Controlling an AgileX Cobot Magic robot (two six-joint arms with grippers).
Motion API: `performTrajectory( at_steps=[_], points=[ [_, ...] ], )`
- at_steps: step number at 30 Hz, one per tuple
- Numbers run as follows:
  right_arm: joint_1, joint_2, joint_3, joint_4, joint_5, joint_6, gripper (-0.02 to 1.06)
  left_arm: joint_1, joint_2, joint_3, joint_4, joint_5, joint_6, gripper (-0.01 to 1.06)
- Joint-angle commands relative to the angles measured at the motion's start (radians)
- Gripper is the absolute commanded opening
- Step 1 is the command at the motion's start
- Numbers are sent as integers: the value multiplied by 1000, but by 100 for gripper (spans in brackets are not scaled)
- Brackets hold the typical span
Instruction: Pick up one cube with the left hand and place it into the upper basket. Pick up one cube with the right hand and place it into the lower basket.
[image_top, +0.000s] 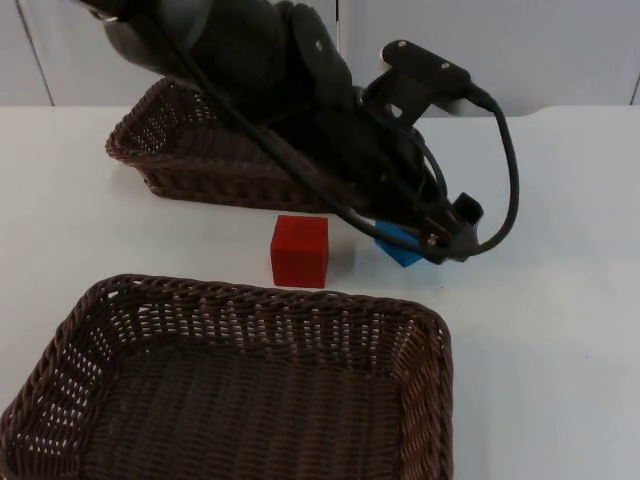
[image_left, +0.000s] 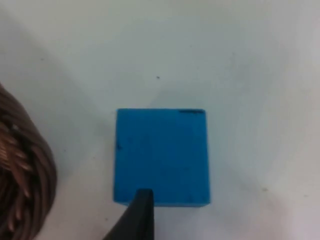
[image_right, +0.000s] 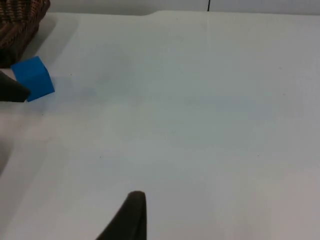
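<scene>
A blue cube rests on the white table just right of the upper basket's near corner. My left arm reaches across from the upper left, and its gripper is low over this cube, right at it. A red cube stands alone on the table between the two baskets, left of the blue one. The lower basket is wide, brown wicker, with nothing inside. My right gripper waits low over bare table, well away from the blue cube.
The upper basket's wicker rim lies close beside the blue cube. Open white table stretches to the right of both cubes. The grey partition wall closes the far edge.
</scene>
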Motion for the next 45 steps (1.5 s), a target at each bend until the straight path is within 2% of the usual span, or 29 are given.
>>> performTrajectory(
  at_steps=[1,17,45],
  points=[
    [-6,-4,2,-3,-8,-2,105,-5,12,-3,-16,-45,18,105],
    [-6,-4,2,-3,-8,26,105,-5,79,-5,-11,-183,36,105],
    [-6,-4,2,-3,-6,29,105,-5,196,-85,-11,-228,34,105]
  ],
)
